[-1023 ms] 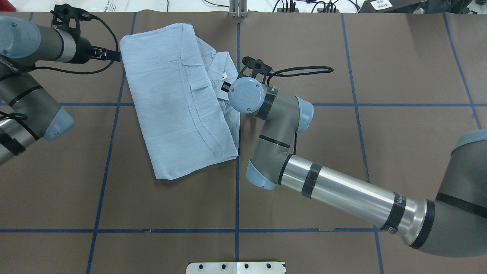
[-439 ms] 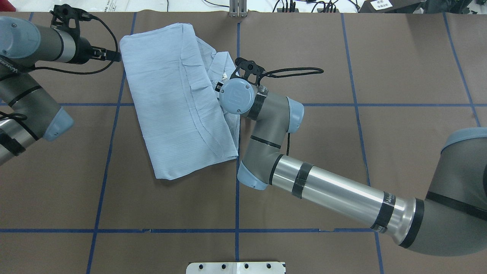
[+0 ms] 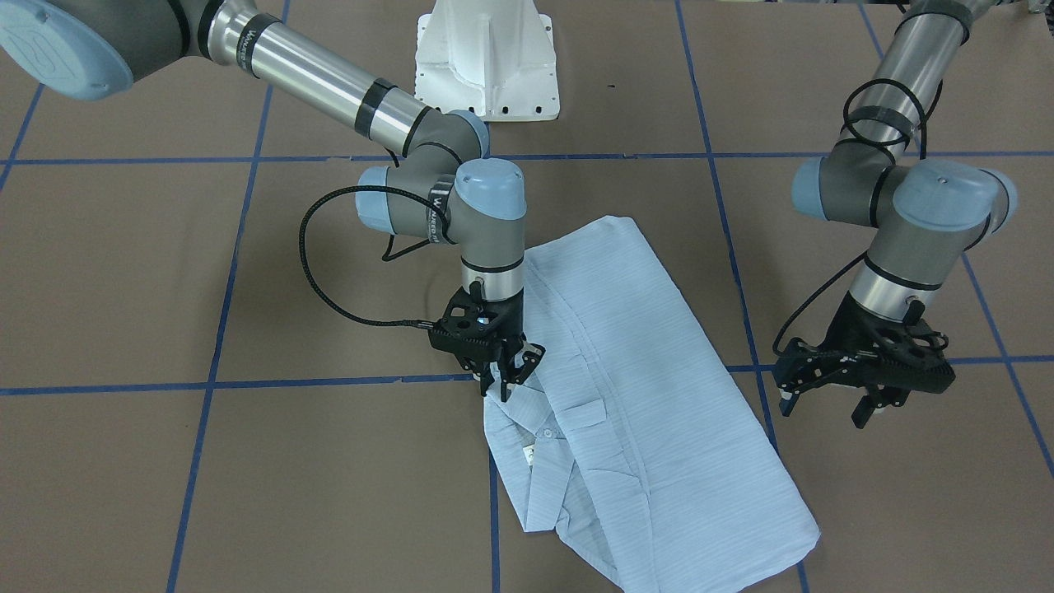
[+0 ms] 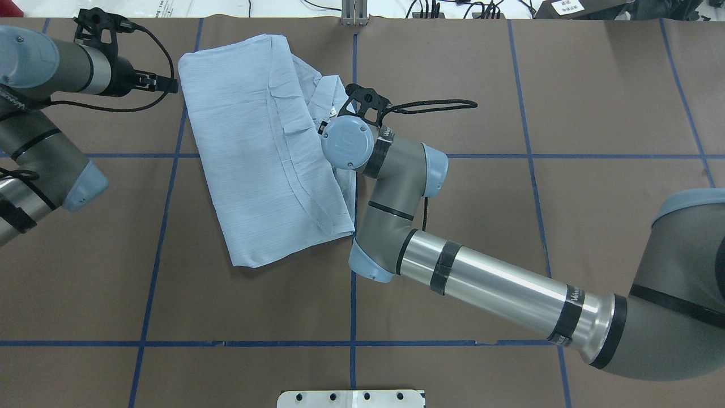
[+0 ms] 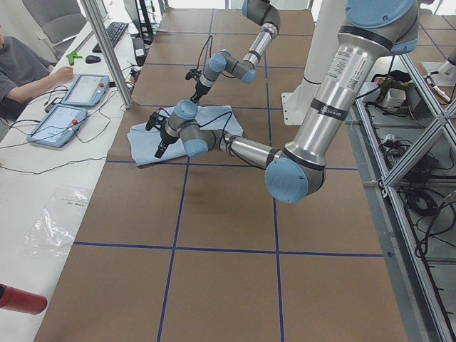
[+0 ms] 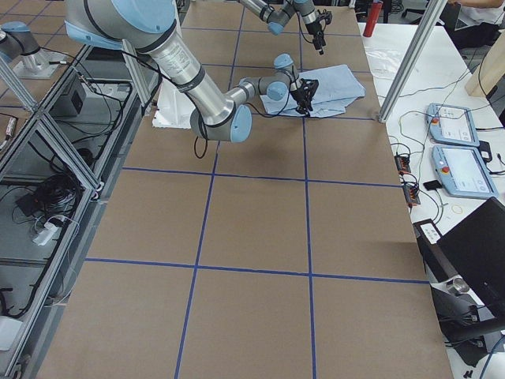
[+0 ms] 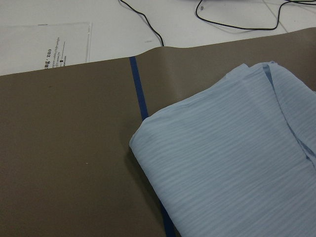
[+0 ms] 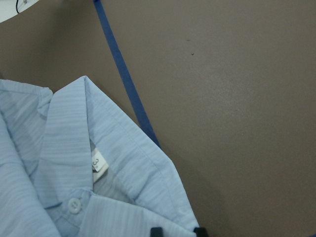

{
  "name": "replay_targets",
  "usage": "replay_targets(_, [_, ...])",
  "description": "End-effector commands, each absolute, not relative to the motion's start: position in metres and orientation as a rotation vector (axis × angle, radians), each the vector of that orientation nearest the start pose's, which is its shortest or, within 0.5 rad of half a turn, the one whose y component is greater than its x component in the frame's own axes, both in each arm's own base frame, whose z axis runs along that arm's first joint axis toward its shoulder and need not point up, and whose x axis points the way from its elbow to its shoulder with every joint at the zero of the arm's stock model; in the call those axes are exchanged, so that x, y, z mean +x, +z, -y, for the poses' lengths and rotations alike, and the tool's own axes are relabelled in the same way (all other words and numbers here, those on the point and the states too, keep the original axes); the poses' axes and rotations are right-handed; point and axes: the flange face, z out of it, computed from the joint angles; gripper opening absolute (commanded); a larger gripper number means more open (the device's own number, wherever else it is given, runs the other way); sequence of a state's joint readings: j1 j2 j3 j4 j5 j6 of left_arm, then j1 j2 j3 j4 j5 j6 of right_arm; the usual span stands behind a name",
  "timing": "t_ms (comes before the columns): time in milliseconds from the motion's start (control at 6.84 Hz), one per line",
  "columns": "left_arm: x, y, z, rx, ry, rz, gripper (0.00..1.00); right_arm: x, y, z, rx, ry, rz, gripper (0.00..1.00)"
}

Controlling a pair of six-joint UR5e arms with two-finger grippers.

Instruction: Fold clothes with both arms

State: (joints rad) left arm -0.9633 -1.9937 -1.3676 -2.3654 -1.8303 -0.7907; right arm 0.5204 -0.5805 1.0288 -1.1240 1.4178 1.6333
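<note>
Brown table (image 4: 595, 85) gridded with blue tape (image 4: 283, 343).

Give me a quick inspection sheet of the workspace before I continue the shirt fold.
Surface: brown table cover with blue tape grid, flat.
Job's things: shirt partly folded, collar exposed on the right arm's side.
Clutter: nothing seen on the table.
Grippers: right gripper partly open and closing, tips at the shirt's edge by the collar; left gripper open, beside the shirt, not gripping it.
Cables: black cable loops from the right wrist, clear of the shirt.
Surroundings: white pedestal; seated person with tablets.
</note>
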Motion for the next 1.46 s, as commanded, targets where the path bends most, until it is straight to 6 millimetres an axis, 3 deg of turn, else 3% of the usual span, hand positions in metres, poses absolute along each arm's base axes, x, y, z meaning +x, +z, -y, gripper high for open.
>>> replay_targets(0, [0.306,0.431,0.629,0.618,-0.035,-0.830,1.00,-0.657,0.199,0.549,0.353,0.609,0.870,0.00])
replay_targets(146, [0.305,0.433,0.628,0.615,-0.036,-0.829,1.00,-0.648,0.198,0.543,0.354,0.605,0.890,0.00])
replay_targets(292, [0.305,0.433,0.628,0.615,-0.035,-0.831,1.00,-0.626,0.207,0.530,0.352,0.602,0.889,0.00])
replay_targets(439, [0.305,0.432,0.627,0.617,-0.034,-0.831,1.00,-0.600,0.224,0.510,0.354,0.601,0.889,0.00])
replay_targets(585, [0.306,0.432,0.627,0.617,-0.033,-0.833,1.00,-0.575,0.255,0.475,0.353,0.580,0.900,0.00])
replay_targets(731, [0.306,0.431,0.627,0.618,-0.032,-0.834,1.00,-0.551,0.274,0.444,0.374,0.571,0.910,0.00])
replay_targets(877, [0.306,0.430,0.626,0.619,-0.031,-0.836,1.00,-0.539,0.288,0.421,0.385,0.559,0.909,0.00])
replay_targets(1023, [0.306,0.429,0.626,0.619,-0.033,-0.837,1.00,-0.535,0.294,0.416,0.391,0.558,0.903,0.00])
replay_targets(1170, [0.306,0.430,0.626,0.619,-0.031,-0.836,1.00,-0.540,0.296,0.412,0.386,0.540,0.899,0.44])
replay_targets(1316, [0.306,0.429,0.626,0.620,-0.031,-0.837,1.00,-0.538,0.288,0.415,0.421,0.475,0.892,0.99])
